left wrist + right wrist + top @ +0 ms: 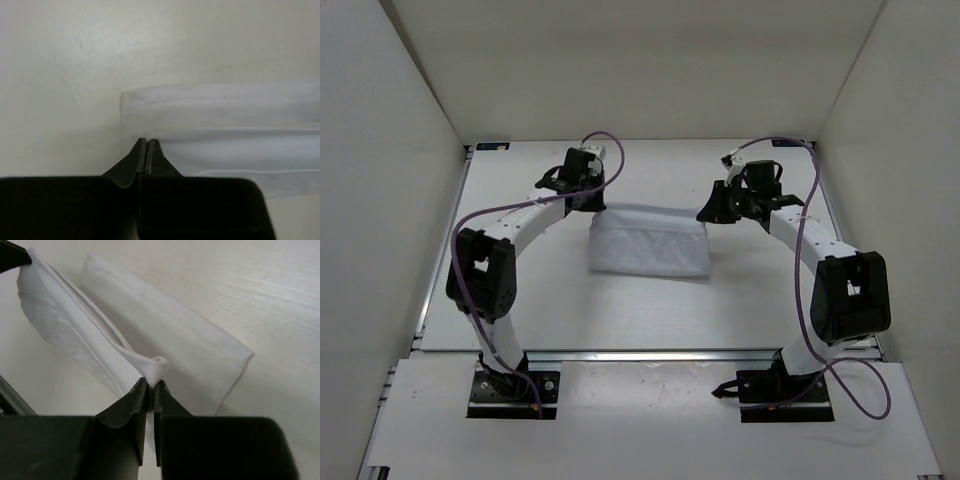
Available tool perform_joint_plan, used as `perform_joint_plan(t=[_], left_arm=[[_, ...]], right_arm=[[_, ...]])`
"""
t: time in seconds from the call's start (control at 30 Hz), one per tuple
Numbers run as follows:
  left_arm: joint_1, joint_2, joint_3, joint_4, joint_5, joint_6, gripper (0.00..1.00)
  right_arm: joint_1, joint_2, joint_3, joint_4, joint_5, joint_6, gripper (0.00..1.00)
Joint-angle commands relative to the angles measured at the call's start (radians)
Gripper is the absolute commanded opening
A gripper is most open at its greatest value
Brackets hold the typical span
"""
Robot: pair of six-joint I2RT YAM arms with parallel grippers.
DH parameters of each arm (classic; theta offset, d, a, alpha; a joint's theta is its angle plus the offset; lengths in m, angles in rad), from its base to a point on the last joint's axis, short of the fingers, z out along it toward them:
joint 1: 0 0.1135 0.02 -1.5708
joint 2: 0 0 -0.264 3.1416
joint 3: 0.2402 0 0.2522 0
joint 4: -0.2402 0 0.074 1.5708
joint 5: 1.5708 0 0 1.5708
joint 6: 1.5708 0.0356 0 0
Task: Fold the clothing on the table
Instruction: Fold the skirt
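Left tool (146, 148): shut on clothing (650, 248) edge
Right tool (150, 387): nipping a thin fold
Risk: shallow pinch slipping, fold skewing

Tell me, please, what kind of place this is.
Probably a robot test cell in a laboratory, not a home: a large flat white table with thin metal rail edges, plain white walls around it, and two black-and-white robot arms bolted at its near edge, holding a thin white fabric piece.
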Motion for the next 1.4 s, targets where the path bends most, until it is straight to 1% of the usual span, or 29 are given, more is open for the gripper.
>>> perform_joint_plan(t=[0.0, 0.1, 0.17, 0.23, 0.33, 0.37, 0.4, 0.43, 0.47, 0.5, 0.53, 0.6, 0.63, 0.67, 0.7, 0.73, 0.77, 0.8, 0.83, 0.9, 0.93, 0.97, 1.0, 1.07, 1.13, 1.2, 1.23, 1.3, 1.37], left_arm=[[0.029, 0.111, 0.217, -0.028, -0.038, 0.076, 0.0], [0.023, 0.259, 0.343, -0.061, -0.046, 0.079, 0.0], [0.022, 0.314, 0.371, -0.073, -0.066, 0.056, 0.0], [0.026, 0.349, 0.373, -0.085, -0.066, 0.039, 0.0], [0.043, 0.36, 0.336, -0.052, -0.058, 0.028, 0.0], [0.049, 0.356, 0.337, -0.048, -0.052, 0.036, 0.03], [0.052, 0.368, 0.343, -0.041, -0.04, 0.037, 0.16], [0.063, 0.382, 0.348, -0.044, -0.031, 0.039, 0.36], [0.069, 0.394, 0.378, -0.053, -0.021, 0.034, 0.48], [0.069, 0.402, 0.404, -0.062, -0.02, 0.033, 0.53], [0.077, 0.405, 0.426, -0.067, -0.009, 0.033, 0.63], [0.084, 0.406, 0.442, -0.07, -0.015, 0.031, 0.73], [0.084, 0.402, 0.446, -0.067, -0.018, 0.031, 0.8], [0.086, 0.385, 0.448, -0.07, -0.023, 0.031, 0.84], [0.097, 0.382, 0.443, -0.068, -0.017, 0.03, 0.87], [0.091, 0.365, 0.434, -0.07, -0.017, 0.031, 0.88], [0.088, 0.351, 0.42, -0.061, -0.015, 0.036, 0.88], [0.086, 0.336, 0.408, -0.059, -0.012, 0.033, 0.88], [0.081, 0.313, 0.382, -0.055, -0.011, 0.033, 0.87], [0.06, 0.27, 0.333, -0.044, -0.004, 0.033, 0.86], [0.042, 0.239, 0.292, -0.02, -0.007, 0.028, 0.86], [0.031, 0.206, 0.267, -0.004, -0.009, 0.036, 0.84], [0.009, 0.19, 0.218, 0.002, -0.038, 0.027, 0.84], [-0.02, 0.143, 0.155, 0.03, -0.073, 0.025, 0.83], [-0.047, 0.117, 0.08, 0.037, -0.08, 0.021, 0.82], [-0.052, 0.089, 0.017, 0.062, -0.07, 0.008, 0.8], [-0.049, 0.081, -0.018, 0.065, -0.07, 0.007, 0.8], [-0.046, 0.051, -0.078, 0.082, -0.061, 0.005, 0.78], [-0.034, 0.046, -0.11, 0.096, -0.049, 0.011, 0.78]], right_arm=[[-0.044, 0.047, 0.075, 0.038, 0.065, -0.029, 0.0], [-0.068, 0.126, 0.092, 0.05, 0.056, -0.047, 0.0], [-0.062, 0.211, 0.129, 0.031, 0.053, -0.064, 0.0], [-0.047, 0.272, 0.184, 0.002, 0.074, -0.086, 0.0], [-0.028, 0.359, 0.264, -0.037, 0.099, -0.104, 0.0], [-0.022, 0.392, 0.284, -0.037, 0.096, -0.098, 0.0], [-0.024, 0.401, 0.307, -0.041, 0.1, -0.092, 0.0], [-0.025, 0.418, 0.313, -0.052, 0.119, -0.093, 0.0], [-0.031, 0.432, 0.328, -0.058, 0.139, -0.089, 0.0], [-0.034, 0.436, 0.35, -0.066, 0.159, -0.083, 0.0], [-0.037, 0.433, 0.364, -0.087, 0.168, -0.087, 0.0], [-0.05, 0.411, 0.365, -0.097, 0.205, -0.083, 0.0], [-0.044, 0.407, 0.361, -0.107, 0.214, -0.09, 0.0], [-0.051, 0.398, 0.359, -0.13, 0.217, -0.093, 0.04], [-0.06, 0.407, 0.368, -0.147, 0.228, -0.104, 0.1], [-0.061, 0.407, 0.382, -0.188, 0.228, -0.101, 0.29], [-0.07, 0.413, 0.393, -0.224, 0.226, -0.106, 0.42], [-0.065, 0.403, 0.39, -0.236, 0.229, -0.107, 0.44], [-0.061, 0.391, 0.388, -0.248, 0.237, -0.103, 0.53], [-0.054, 0.355, 0.355, -0.256, 0.252, -0.092, 0.55], [-0.05, 0.341, 0.321, -0.243, 0.268, -0.086, 0.59], [-0.038, 0.305, 0.304, -0.224, 0.283, -0.077, 0.66], [-0.03, 0.276, 0.263, -0.212, 0.295, -0.077, 0.69], [-0.013, 0.231, 0.215, -0.195, 0.309, -0.08, 0.73], [-0.011, 0.194, 0.152, -0.195, 0.32, -0.066, 0.72], [-0.004, 0.171, 0.099, -0.178, 0.305, -0.046, 0.72], [0.002, 0.148, 0.053, -0.169, 0.282, -0.029, 0.71], [-0.008, 0.112, -0.05, -0.08, 0.239, -0.011, 0.66], [-0.018, 0.075, -0.122, -0.007, 0.214, 0.023, 0.65]])
